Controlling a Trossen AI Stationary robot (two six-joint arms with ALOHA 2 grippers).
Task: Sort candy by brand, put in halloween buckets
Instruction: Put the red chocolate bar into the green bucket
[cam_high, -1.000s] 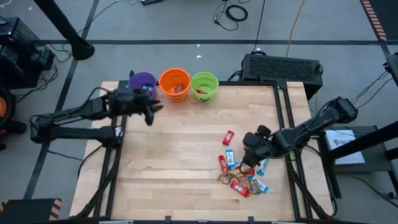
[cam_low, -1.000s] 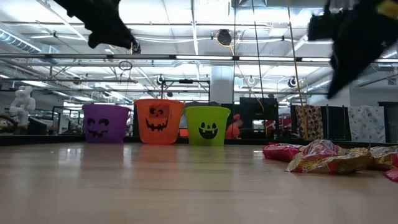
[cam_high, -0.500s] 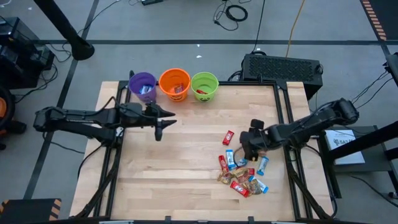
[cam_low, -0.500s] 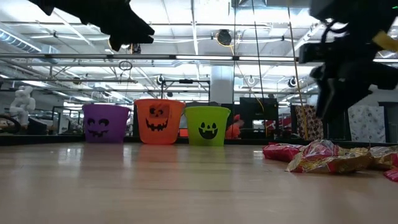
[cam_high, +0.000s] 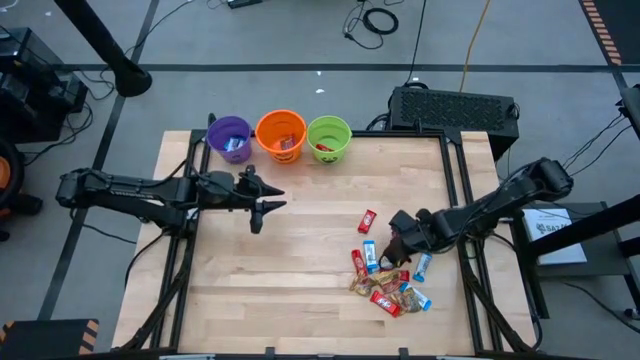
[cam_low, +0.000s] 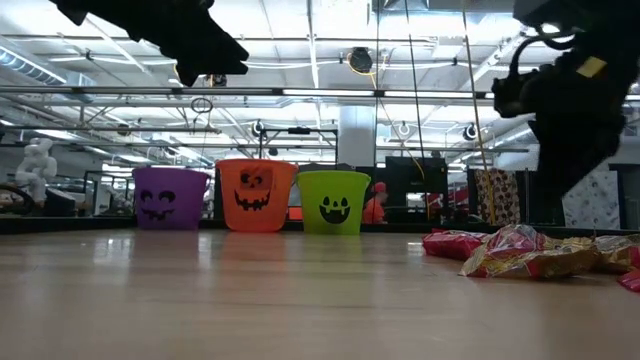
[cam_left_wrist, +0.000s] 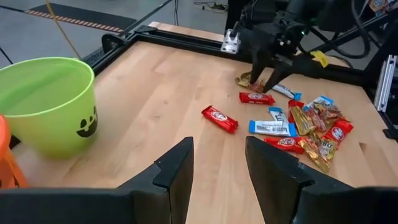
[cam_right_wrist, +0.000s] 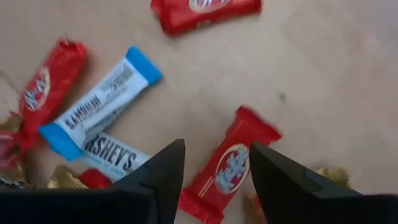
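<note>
Three buckets stand in a row at the table's far edge: purple (cam_high: 229, 137), orange (cam_high: 281, 135) and green (cam_high: 329, 138), each with candy inside. Loose candy lies in a pile (cam_high: 390, 282) on the table's right near part, and one red bar (cam_high: 368, 220) lies apart from it. My right gripper (cam_right_wrist: 214, 177) hovers open over the pile's far side, its fingers on either side of a red bar (cam_right_wrist: 231, 163) without touching it. My left gripper (cam_high: 262, 205) hangs open above bare table, in front of the orange bucket.
A blue-and-white bar (cam_right_wrist: 99, 112) and other red bars (cam_right_wrist: 205, 9) lie close around my right gripper. Bare wood spreads over the table's middle and left (cam_high: 280, 280). A black case (cam_high: 455, 108) sits beyond the far right corner.
My left gripper has swung from beside the purple bucket toward the table's middle and right, and has slowed there. My right gripper has stayed over the pile, shifting slightly and turning above the candy. No candy has moved.
</note>
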